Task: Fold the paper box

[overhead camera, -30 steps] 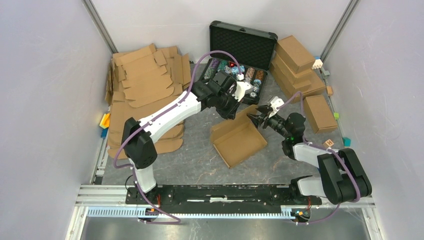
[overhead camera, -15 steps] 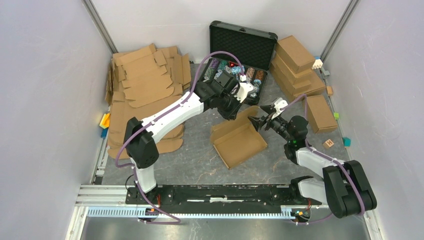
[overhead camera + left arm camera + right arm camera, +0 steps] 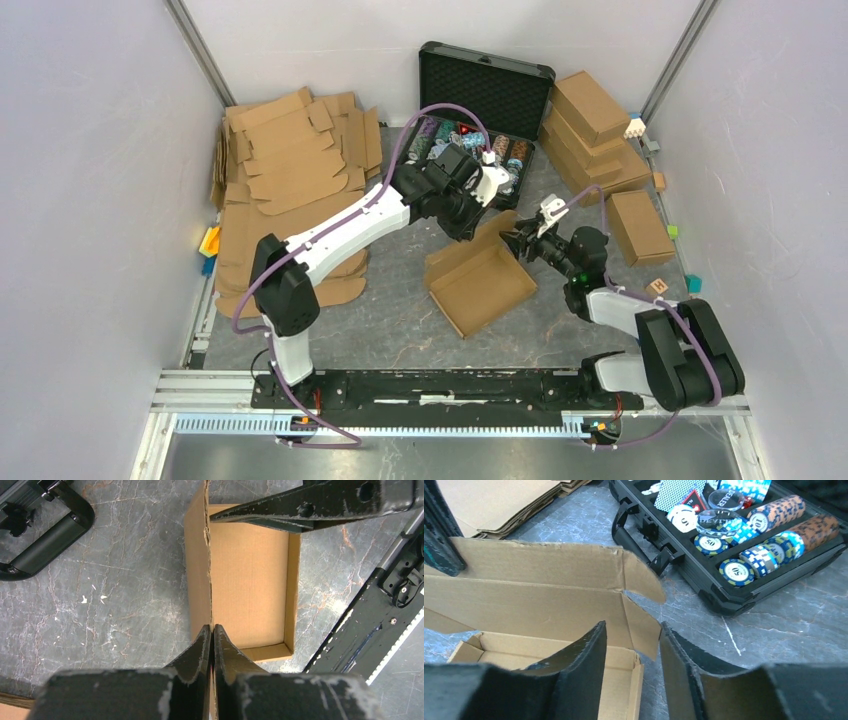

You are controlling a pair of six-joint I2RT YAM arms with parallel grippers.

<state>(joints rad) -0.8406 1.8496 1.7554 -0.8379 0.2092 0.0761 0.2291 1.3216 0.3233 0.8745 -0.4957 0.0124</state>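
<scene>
The paper box (image 3: 482, 288) lies open in the middle of the table, its tray walls up and its lid standing upright at the far side. My left gripper (image 3: 470, 230) is shut on the top edge of that lid; in the left wrist view the jaws (image 3: 213, 628) pinch the lid above the box (image 3: 250, 575). My right gripper (image 3: 512, 243) is open at the box's right end. In the right wrist view its fingers (image 3: 633, 630) straddle the lid's loose side flap (image 3: 644, 626) without touching it. The box (image 3: 539, 605) fills the left of that view.
An open black case of poker chips (image 3: 478, 110) stands behind the box. A pile of flat cardboard blanks (image 3: 290, 185) covers the left side. Finished brown boxes (image 3: 592, 125) and one more (image 3: 640, 226) sit at the right, with small coloured blocks (image 3: 693, 283) nearby.
My left gripper has shifted a little to the right with the lid still in it, and the box moved slightly with it. My right gripper stays open at the side flap.
</scene>
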